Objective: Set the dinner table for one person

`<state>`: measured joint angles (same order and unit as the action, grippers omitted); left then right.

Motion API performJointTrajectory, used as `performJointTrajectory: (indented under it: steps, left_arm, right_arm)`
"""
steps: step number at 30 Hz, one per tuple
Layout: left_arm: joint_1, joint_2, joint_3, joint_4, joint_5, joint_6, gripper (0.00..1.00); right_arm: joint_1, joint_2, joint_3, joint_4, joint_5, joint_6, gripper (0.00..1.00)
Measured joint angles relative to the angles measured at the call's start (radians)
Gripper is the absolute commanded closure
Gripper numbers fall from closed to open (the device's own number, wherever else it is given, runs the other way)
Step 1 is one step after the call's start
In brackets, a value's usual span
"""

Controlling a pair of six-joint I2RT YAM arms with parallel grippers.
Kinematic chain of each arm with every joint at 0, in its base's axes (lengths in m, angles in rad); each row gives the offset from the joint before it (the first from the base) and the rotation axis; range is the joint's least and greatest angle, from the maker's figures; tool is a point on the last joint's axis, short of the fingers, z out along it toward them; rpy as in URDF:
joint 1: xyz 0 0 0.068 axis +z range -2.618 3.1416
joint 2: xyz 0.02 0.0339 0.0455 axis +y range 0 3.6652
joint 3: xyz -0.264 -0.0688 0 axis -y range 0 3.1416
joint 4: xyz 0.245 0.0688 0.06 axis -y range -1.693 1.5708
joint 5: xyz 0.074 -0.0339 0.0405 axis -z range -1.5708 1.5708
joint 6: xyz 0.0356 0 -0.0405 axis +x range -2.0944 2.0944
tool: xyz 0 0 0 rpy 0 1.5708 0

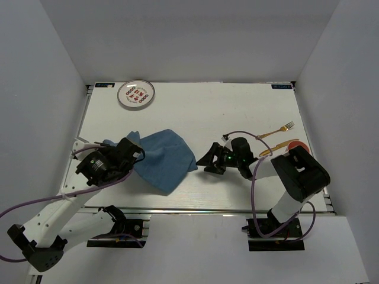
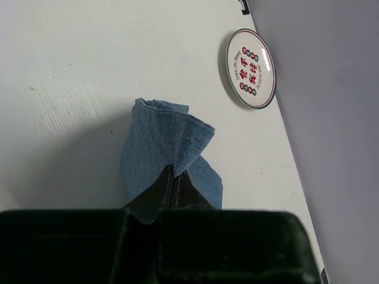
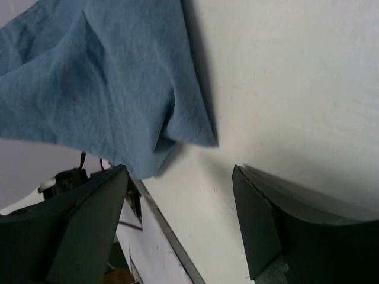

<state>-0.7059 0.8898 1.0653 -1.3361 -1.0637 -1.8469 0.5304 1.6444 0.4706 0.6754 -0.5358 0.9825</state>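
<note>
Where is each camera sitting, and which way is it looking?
Top external: up high behind the arms, looking down on the whole table, plate, fork; both arms show.
Left wrist: on the left arm, looking along the left claw, shut on the blue cloth.
Right wrist: on the right arm, looking past the open right claw at the cloth's corner.
Shared: all three see the blue cloth; top and left wrist both see the plate.
</note>
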Motion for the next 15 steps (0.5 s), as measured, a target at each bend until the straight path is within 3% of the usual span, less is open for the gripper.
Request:
performJointTrajectory:
  steps: [2,9,12,13,15]
  left_arm:
    - [0.0,0.026,0.026,0.002,-0.003,0.008,1.0]
    - [-0.001,0.029,0.049,0.001,-0.01,0.026,1.0]
    - [-0.002,0.025,0.049,0.0,-0.01,0.033,1.0]
    - [-0.002,0.025,0.049,0.0,-0.01,0.035,1.0]
    - [-0.003,0.027,0.049,0.0,-0.01,0.046,1.0]
  right_arm:
    - [0.023,0.031,0.048,-0.031,0.042,-0.001,0.3]
    - [0.114,0.101,0.204,-0.176,0.189,-0.002,0.36]
    - [0.143,0.131,0.264,-0.235,0.258,-0.007,0.75]
    - [0.149,0.145,0.275,-0.251,0.274,-0.01,1.0]
    - [0.154,0.159,0.278,-0.28,0.295,0.0,1.0]
